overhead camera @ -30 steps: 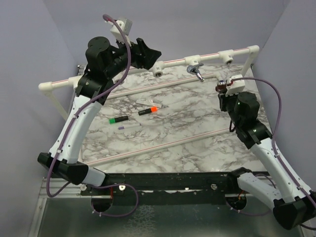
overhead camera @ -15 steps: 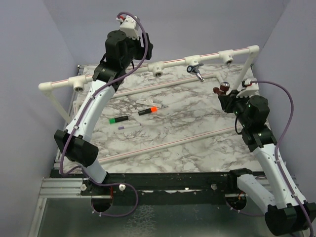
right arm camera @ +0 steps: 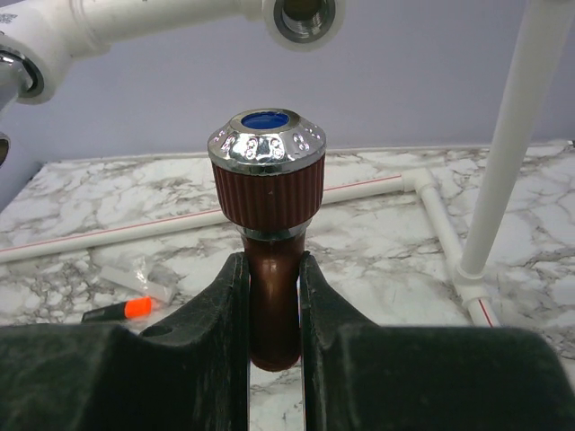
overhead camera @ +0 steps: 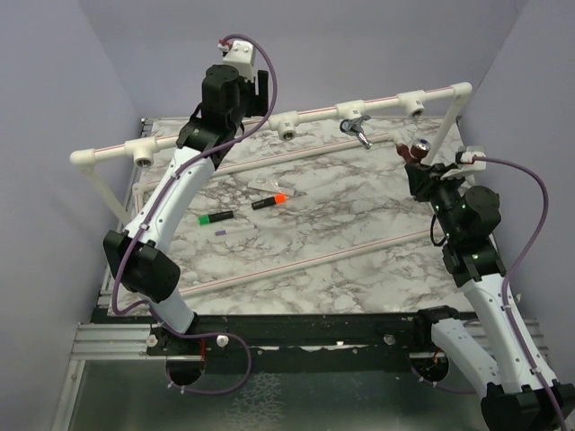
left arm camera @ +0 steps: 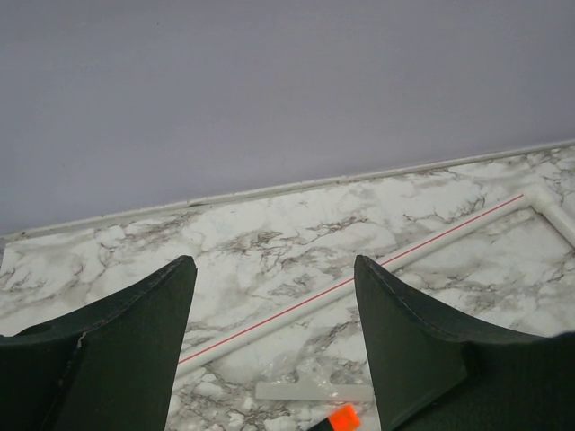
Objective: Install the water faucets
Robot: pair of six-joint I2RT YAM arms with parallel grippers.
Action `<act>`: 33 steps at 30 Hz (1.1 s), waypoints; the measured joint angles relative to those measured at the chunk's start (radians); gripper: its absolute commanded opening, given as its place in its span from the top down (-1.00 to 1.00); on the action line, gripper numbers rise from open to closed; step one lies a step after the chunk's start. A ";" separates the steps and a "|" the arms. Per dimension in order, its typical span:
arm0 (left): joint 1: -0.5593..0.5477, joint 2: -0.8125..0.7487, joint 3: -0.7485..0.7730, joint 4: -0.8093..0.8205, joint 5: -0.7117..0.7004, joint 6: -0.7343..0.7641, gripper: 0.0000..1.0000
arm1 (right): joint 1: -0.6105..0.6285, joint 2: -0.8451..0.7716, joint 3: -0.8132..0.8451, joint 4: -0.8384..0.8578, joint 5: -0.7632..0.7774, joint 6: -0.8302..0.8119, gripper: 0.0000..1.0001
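Copper-coloured faucet (right arm camera: 268,171) is seen clamped upright below its ribbed knob in the right tool (right arm camera: 272,274), at the right of the overhead frame, under and apart from an open socket (right arm camera: 299,13) of the white pipe rail (overhead camera: 314,111). Chrome faucet (overhead camera: 358,128) is noted seated in a rail fitting at upper centre. Left tool (left arm camera: 274,269) is recorded released, fingers spread and empty, raised at upper left over the tabletop (overhead camera: 341,224)

pipe rail (overhead camera: 384,101) beyond right tool (overhead camera: 418,164), pens (overhead camera: 269,201) mid-table

Copper faucet (right arm camera: 269,175) upright in R gripper (right arm camera: 271,269); chrome faucet (overhead camera: 358,130) on rear pipe (overhead camera: 316,111).
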 measured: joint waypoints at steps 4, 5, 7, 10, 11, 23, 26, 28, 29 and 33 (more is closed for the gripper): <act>-0.014 0.000 -0.005 -0.001 -0.014 0.019 -0.47 | 0.000 -0.018 -0.051 0.088 0.021 -0.014 0.99; -0.019 0.000 -0.005 0.000 -0.017 0.023 -0.47 | 0.000 -0.018 -0.060 0.106 0.027 -0.020 0.99; -0.026 0.000 -0.005 0.000 -0.020 0.028 -0.47 | 0.000 -0.013 -0.072 0.140 0.034 -0.035 0.99; -0.037 0.000 -0.005 -0.002 -0.029 0.048 -0.47 | 0.000 -0.009 -0.090 0.205 0.047 -0.061 0.99; -0.040 0.000 -0.005 -0.003 -0.033 0.053 -0.48 | 0.000 -0.009 -0.098 0.230 0.050 -0.072 0.99; -0.053 0.000 -0.005 -0.006 -0.052 0.088 -0.48 | -0.008 0.034 -0.099 0.350 0.023 -0.249 0.99; -0.053 0.000 -0.005 -0.006 -0.053 0.090 -0.48 | -0.024 0.042 -0.079 0.341 -0.015 -0.283 0.99; -0.053 0.000 -0.005 -0.006 -0.053 0.090 -0.48 | -0.045 0.041 -0.072 0.341 -0.050 -0.295 0.99; -0.053 0.000 -0.005 -0.006 -0.053 0.092 -0.48 | -0.055 0.040 -0.071 0.341 -0.062 -0.298 0.99; -0.053 0.000 -0.005 -0.006 -0.053 0.092 -0.48 | -0.113 0.042 -0.071 0.336 -0.124 -0.288 0.99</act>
